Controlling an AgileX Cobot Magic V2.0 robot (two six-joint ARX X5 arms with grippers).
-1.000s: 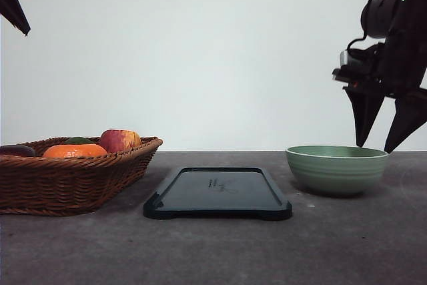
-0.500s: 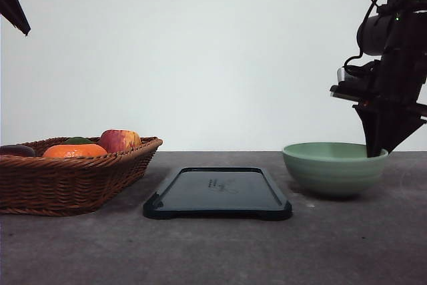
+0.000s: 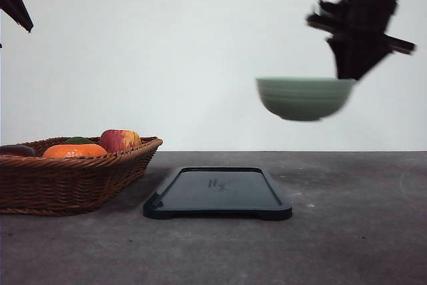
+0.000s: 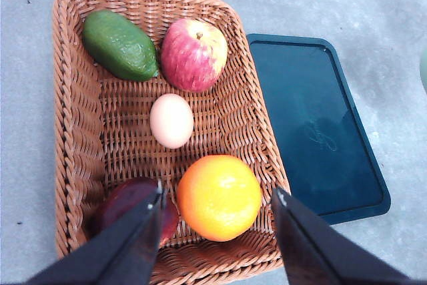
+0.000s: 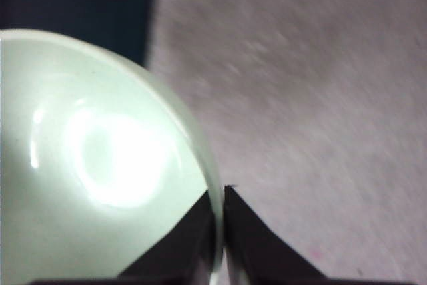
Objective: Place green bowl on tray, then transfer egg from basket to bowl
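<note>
green bowl (image 3: 304,98) lifted off table (image 3: 347,245), above tray (image 3: 217,193).

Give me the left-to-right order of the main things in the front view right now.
basket → tray → green bowl, held in the air → right gripper clamped on the bowl's right rim.

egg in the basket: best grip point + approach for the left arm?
Take the egg from straight above, fingers across its narrow middle. It lies bare on the basket floor, apart from the apple and orange. The left gripper is open.
</note>
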